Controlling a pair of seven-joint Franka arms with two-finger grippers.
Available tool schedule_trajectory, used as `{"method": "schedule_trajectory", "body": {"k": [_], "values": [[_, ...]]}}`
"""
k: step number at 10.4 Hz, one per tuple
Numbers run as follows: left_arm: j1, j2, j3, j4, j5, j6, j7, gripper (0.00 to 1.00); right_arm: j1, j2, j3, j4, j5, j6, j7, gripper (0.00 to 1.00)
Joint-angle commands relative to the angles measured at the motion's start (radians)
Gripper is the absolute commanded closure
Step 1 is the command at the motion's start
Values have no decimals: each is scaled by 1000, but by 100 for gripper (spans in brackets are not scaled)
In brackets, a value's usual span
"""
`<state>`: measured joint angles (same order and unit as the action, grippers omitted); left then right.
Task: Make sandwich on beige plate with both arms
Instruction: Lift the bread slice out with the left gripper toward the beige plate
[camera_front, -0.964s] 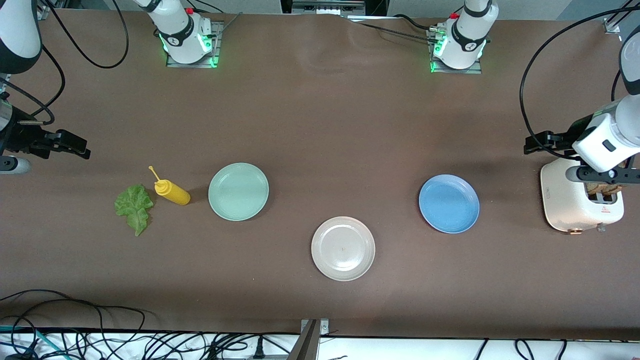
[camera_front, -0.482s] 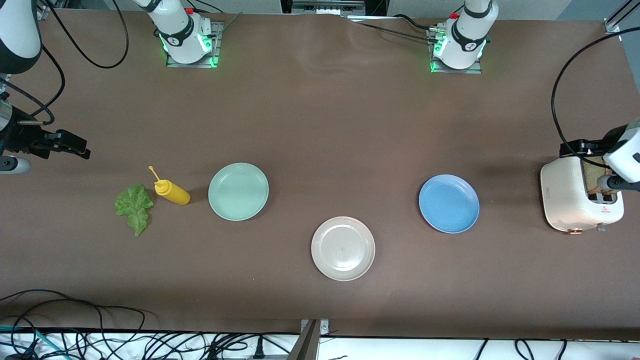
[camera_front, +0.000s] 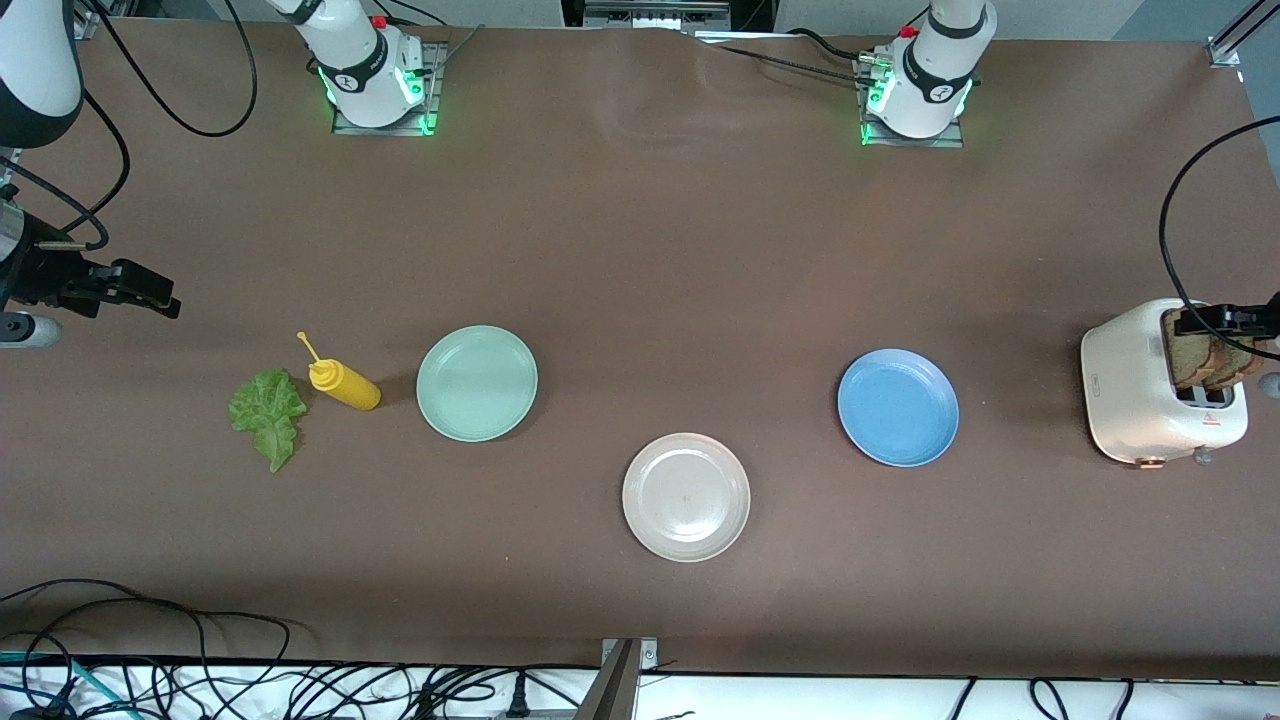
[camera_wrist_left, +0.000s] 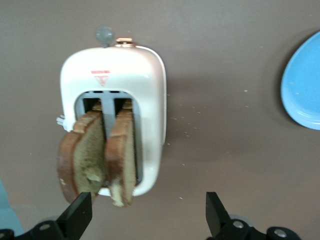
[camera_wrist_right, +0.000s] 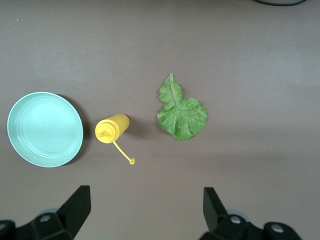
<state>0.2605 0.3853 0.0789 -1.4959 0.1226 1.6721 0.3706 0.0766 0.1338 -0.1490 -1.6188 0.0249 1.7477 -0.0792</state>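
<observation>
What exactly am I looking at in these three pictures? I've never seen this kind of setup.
Two robot arms share one brown table. One picture looks down from across it; the other two come from cameras on the wrists. The left gripper, open and empty, hangs over a white toaster holding two toast slices. The right gripper, also open and empty, waits above the lettuce leaf and a yellow squeeze bottle. Three empty plates lie between: mint-green plate, blue plate, and the beige plate nearest the front camera. Nothing is held.
</observation>
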Motion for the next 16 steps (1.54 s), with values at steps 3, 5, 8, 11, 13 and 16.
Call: {"method": "schedule_trajectory", "body": {"k": [3, 5, 8, 11, 13, 16], "values": [[42, 85, -13, 12, 25, 75, 100, 0, 0, -22, 2, -26, -11, 15, 12, 0], [37, 96, -14, 6, 14, 74, 102, 0, 0, -22, 2, -26, -11, 15, 12, 0], [37, 96, -16, 3, 15, 67, 103, 0, 0, -22, 2, -26, -11, 13, 12, 0], [52, 118, -13, -1, 28, 29, 146, 59, 0, -22, 2, -26, -10, 15, 12, 0], [56, 116, -11, 5, 28, 28, 154, 92, 0, -22, 2, -26, -11, 13, 12, 0], [49, 83, -14, 35, 31, 25, 180, 100, 0, -22, 2, -26, -10, 13, 12, 0]]}}
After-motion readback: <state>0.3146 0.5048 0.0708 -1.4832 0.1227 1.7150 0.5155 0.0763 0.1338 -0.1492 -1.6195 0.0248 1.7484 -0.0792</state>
